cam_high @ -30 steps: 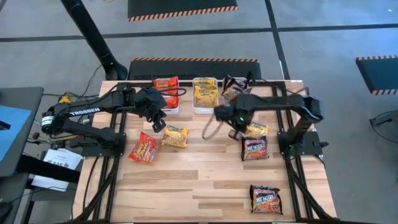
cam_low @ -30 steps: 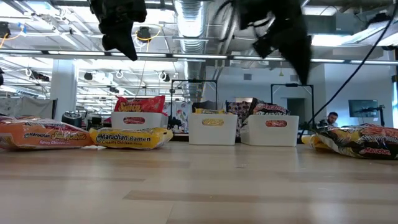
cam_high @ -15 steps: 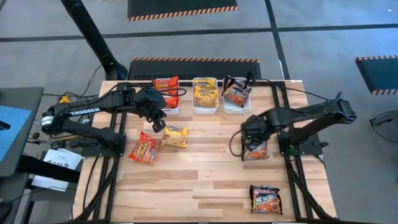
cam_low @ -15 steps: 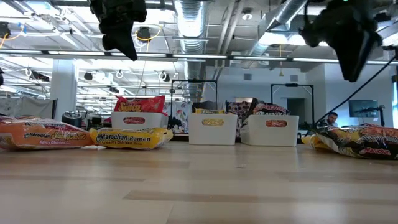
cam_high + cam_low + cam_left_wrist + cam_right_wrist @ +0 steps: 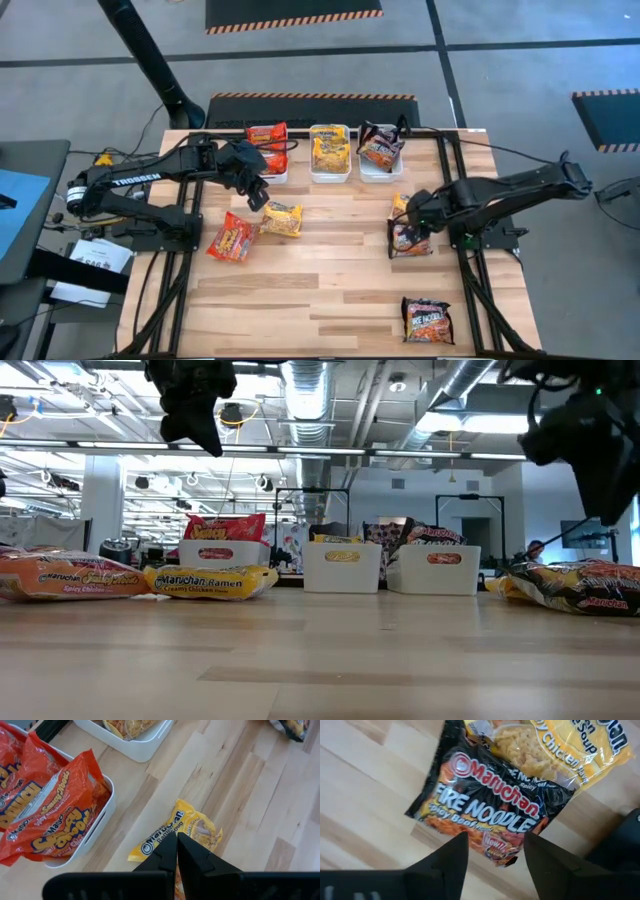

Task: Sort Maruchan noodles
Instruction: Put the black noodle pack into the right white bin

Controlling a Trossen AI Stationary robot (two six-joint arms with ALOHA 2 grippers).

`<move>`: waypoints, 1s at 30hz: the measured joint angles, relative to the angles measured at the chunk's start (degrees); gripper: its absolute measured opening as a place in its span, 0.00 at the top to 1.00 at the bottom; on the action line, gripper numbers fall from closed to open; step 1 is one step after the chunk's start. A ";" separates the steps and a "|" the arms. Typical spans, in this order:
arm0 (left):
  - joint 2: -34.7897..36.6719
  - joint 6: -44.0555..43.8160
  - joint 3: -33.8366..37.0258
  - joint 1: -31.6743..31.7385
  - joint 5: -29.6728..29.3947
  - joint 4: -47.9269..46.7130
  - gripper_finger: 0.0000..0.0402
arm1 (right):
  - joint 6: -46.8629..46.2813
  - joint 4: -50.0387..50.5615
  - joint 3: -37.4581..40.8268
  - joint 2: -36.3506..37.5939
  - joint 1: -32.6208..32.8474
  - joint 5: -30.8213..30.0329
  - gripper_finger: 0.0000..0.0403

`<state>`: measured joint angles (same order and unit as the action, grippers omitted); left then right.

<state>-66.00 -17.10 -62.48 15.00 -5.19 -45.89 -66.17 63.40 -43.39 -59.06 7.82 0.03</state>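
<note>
My right gripper (image 5: 417, 213) is open and empty, hovering over a black Fire Noodle packet (image 5: 490, 805) that lies flat on the table beside a yellow chicken packet (image 5: 565, 745). In the low view my right gripper (image 5: 598, 470) stands clear above them. My left gripper (image 5: 176, 844) is shut and empty, held above a yellow packet (image 5: 186, 831) near the left tray (image 5: 268, 150). A red packet (image 5: 231, 238) lies beside the yellow packet (image 5: 281, 218), which also shows in the high view. Another black packet (image 5: 427, 320) lies near the front edge.
Three white trays stand in a row at the far edge. The left tray (image 5: 102, 820) holds red packets, the middle one (image 5: 330, 150) yellow ones, and the right one (image 5: 380, 148) black ones. Bare wood lies in the middle and near left of the table (image 5: 300, 300).
My right gripper has swung from near the trays toward the table's right edge and a little toward the near edge. It has come down somewhat and now stands over the black packet. My left gripper has kept still. No packet has moved.
</note>
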 joint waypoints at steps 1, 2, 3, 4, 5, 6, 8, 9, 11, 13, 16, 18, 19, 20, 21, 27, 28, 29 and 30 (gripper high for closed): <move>0.01 -0.52 0.00 0.01 0.00 0.00 1.00 | 0.03 -0.12 0.45 -0.72 0.05 0.00 0.44; 0.00 -1.08 0.00 0.01 0.00 0.00 1.00 | 0.43 -0.60 0.89 -1.55 0.04 0.00 0.43; 0.01 -1.53 0.00 0.01 0.00 0.00 1.00 | 0.59 -1.11 1.39 -2.34 0.06 0.01 0.41; 0.01 -1.86 0.00 0.01 0.00 0.03 1.00 | 0.73 -1.64 1.84 -3.07 0.06 0.02 0.40; 0.00 -2.13 0.00 0.01 0.00 0.15 1.00 | 1.04 -2.58 2.20 -4.01 0.04 0.04 0.39; 0.00 -2.33 0.00 0.01 0.00 0.24 1.00 | 1.41 -3.88 2.81 -5.02 0.04 0.18 0.38; 0.00 -2.67 0.00 0.01 0.00 0.31 1.00 | 2.10 -6.26 3.83 -7.19 0.01 1.23 0.38; 0.01 -2.69 0.00 0.01 0.00 0.43 1.00 | 2.16 -7.45 4.00 -8.41 -0.02 1.47 0.38; 0.00 -2.69 0.00 0.01 0.00 0.46 1.00 | 2.25 -8.60 4.25 -11.08 -0.04 1.51 0.38; 0.00 -2.69 0.00 0.01 0.00 0.47 1.00 | 3.19 -9.22 4.14 -13.76 -0.39 1.76 0.38; 0.02 -2.67 0.00 0.00 0.01 0.48 1.00 | 3.31 -9.68 3.85 -17.36 -0.82 2.56 0.38; 0.00 -2.67 0.00 0.01 0.01 0.46 1.00 | 3.26 -9.95 3.62 -19.46 -1.06 2.98 0.38; 0.02 -2.67 0.00 -0.01 0.02 0.48 1.00 | 3.24 -10.16 3.50 -20.20 -1.20 3.27 0.39; 0.02 -2.69 -0.02 0.01 0.00 0.48 1.00 | 3.23 -10.43 3.33 -20.79 -1.23 3.68 0.41; 0.00 -2.67 -0.02 0.01 0.02 0.44 1.00 | 3.23 -10.80 3.17 -21.30 -1.23 4.03 0.43; 0.00 -2.45 -0.02 0.00 0.02 0.43 1.00 | 1.34 -12.09 2.20 -21.82 -1.21 5.19 0.70; 0.00 -2.10 -0.02 0.00 0.02 0.38 1.00 | 1.18 -12.22 2.18 -21.74 -1.20 5.27 0.76; 0.00 -1.79 -0.02 0.01 0.02 0.39 1.00 | 1.07 -12.44 2.15 -21.74 -1.20 5.29 0.81; 0.00 -1.41 -0.02 0.01 0.02 0.39 1.00 | 1.07 -12.58 2.15 -21.74 -1.20 5.44 0.87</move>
<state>-66.00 -18.51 -62.50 15.00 -5.17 -45.50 -65.11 50.81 -41.23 -80.80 6.61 5.47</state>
